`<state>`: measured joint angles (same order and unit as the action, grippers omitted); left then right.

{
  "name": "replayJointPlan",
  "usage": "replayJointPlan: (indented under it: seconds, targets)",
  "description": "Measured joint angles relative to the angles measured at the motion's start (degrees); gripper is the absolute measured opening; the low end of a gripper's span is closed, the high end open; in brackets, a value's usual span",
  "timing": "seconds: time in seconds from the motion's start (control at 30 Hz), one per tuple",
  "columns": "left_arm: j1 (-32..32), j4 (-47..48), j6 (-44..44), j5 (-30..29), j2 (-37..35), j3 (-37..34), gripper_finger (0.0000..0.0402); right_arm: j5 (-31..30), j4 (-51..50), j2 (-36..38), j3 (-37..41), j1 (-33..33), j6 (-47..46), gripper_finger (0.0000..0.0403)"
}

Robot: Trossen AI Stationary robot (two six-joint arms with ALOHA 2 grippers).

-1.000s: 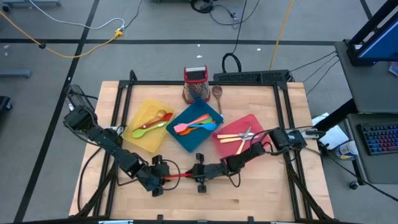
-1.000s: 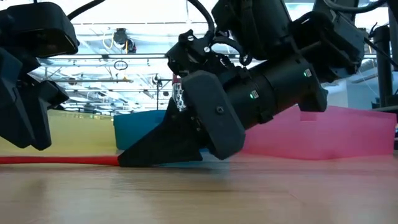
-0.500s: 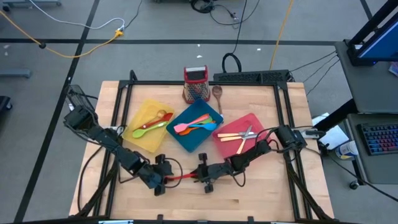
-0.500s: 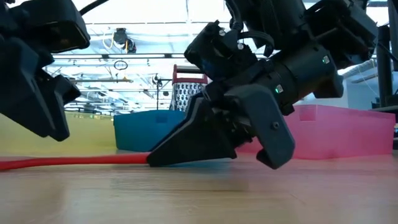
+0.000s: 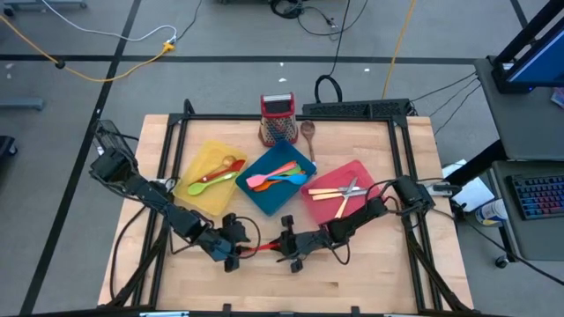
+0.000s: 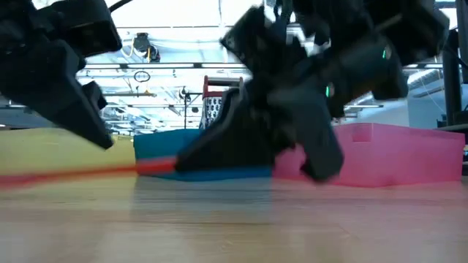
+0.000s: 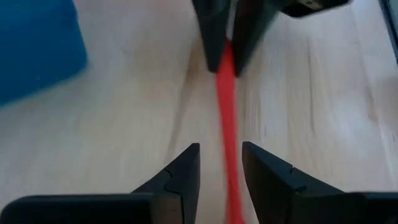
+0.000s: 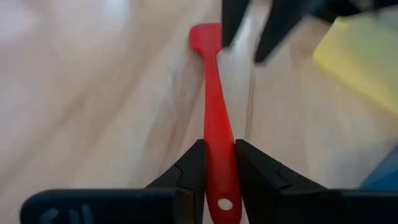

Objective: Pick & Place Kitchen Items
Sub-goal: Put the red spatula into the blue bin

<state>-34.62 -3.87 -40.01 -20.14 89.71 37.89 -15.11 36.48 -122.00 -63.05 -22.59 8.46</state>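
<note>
1. Since the earlier frame the left pincer has shifted right, closer to the right pincer.
2. Both arms reach low over the surface, near its front edge; bare wood lies beyond.
3. Right pincer's fingers clasp the handle of the red spatula; left fingers stand apart astride its blade end, contact unclear.

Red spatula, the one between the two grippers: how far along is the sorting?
Done: utensils lie in the yellow tray, blue tray and red tray. In hand: the red spatula, with the right gripper shut on its handle and the left gripper open around its other end. Left: get it into a tray, perhaps also the wooden spoon lying outside by the grater.
</note>
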Motion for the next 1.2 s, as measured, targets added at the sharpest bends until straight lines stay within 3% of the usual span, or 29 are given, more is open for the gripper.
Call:
replayJointPlan:
  seconds: [0.23, 0.47, 0.67, 0.9, 1.2]
  targets:
    - [0.34, -0.54, 7.85, -4.57, -6.75, -0.01, 0.0124, -1.38, -11.96, 8.72, -0.09, 0.42, 3.18, 0.0064]
    - [0.32, -0.8, 15.54, -13.81, -16.28, 0.0, 0.0124, -1.37, -28.47, 19.23, -0.09, 4.64, 10.53, 0.0065]
    - [0.32, -0.53, 18.53, -14.62, -17.66, 0.0, 0.0124, -1.31, -35.53, 26.93, -0.11, 11.1, 17.9, 0.0066]
    - [0.32, 2.11, 18.41, -14.58, -17.64, 0.0, 0.0124, -0.19, -49.66, 31.71, -0.19, 23.02, 21.72, 0.0064]
    - [1.42, 3.81, 19.28, -16.69, -17.64, 0.0, 0.0124, 32.47, -45.86, 27.1, -0.09, 36.56, 24.83, 0.0064]
